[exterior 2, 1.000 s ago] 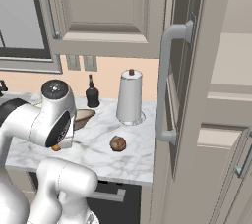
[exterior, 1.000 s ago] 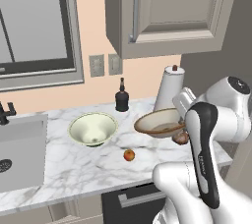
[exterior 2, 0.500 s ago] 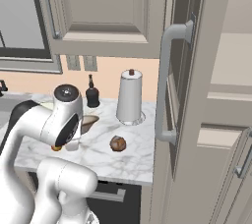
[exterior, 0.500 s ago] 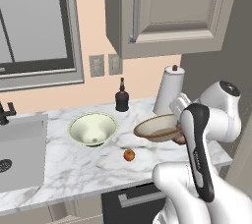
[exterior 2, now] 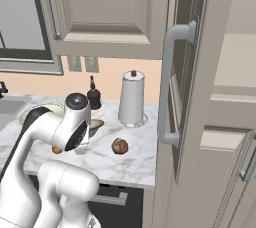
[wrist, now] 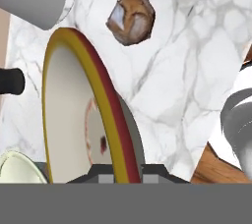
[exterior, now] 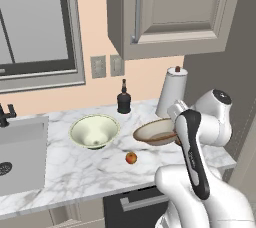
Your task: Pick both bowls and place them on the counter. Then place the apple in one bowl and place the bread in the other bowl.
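My gripper (wrist: 125, 170) is shut on the golden-brown rim of the tan bowl (wrist: 69, 120), which has a reddish ring and a dark spot inside. That bowl (exterior: 154, 133) hangs tilted, low over the white marble counter (exterior: 75, 172), right of the pale cream-green bowl (exterior: 95, 131) that stands on the slab. In front of the two bowls lies the small red-orange apple (exterior: 131, 158). The dark-brown bread (wrist: 131, 14) rests on the marble beyond the held rim, and it is also the lumpy roll (exterior 2: 119, 146) right of my arm.
A paper towel roll (exterior: 171, 92) and a dark bottle (exterior: 123, 101) stand along the back wall. The sink (exterior: 20, 157) lies at the left. An open cabinet door with a long handle (exterior 2: 170, 82) stands close on the right.
The tan bowl has come down a little toward the counter while still gripped, and my arm has shifted with it. The apple, the bread and the cream-green bowl have stayed put.
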Motion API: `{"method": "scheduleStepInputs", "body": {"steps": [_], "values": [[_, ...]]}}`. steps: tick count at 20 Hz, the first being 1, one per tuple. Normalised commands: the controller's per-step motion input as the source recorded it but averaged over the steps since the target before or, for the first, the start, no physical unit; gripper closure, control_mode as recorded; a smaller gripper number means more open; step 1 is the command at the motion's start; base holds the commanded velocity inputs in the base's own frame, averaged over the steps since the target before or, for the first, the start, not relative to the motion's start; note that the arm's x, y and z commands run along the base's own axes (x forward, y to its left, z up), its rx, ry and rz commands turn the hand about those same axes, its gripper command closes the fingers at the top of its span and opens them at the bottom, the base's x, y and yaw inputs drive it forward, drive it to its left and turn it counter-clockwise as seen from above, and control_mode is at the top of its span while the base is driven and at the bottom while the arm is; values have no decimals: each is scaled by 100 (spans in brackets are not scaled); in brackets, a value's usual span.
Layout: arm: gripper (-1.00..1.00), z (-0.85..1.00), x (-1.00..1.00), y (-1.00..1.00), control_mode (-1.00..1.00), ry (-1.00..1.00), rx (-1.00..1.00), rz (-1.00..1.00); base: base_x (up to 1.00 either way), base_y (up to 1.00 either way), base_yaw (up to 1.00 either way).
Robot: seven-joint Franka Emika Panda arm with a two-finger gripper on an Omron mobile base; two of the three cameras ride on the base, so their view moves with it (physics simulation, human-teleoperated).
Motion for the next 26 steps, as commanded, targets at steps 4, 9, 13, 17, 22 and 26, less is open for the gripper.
{"method": "scheduleStepInputs", "body": {"steps": [4, 9, 13, 17, 22, 26], "values": [[100, -37, 29, 4, -100, -3, 0, 0, 0, 0, 0], [100, -36, 33, 12, -100, 0, 0, 0, 0, 0, 0], [100, -37, 36, 12, -100, 0, 0, 0, 0, 0, 0], [100, -33, 38, 14, -100, 0, 0, 0, 0, 0, 0], [100, -38, 30, 5, -100, 0, 0, 0, 0, 0, 0], [100, -60, 19, 2, -100, 0, -4, 0, 0, 0, 0]]}}
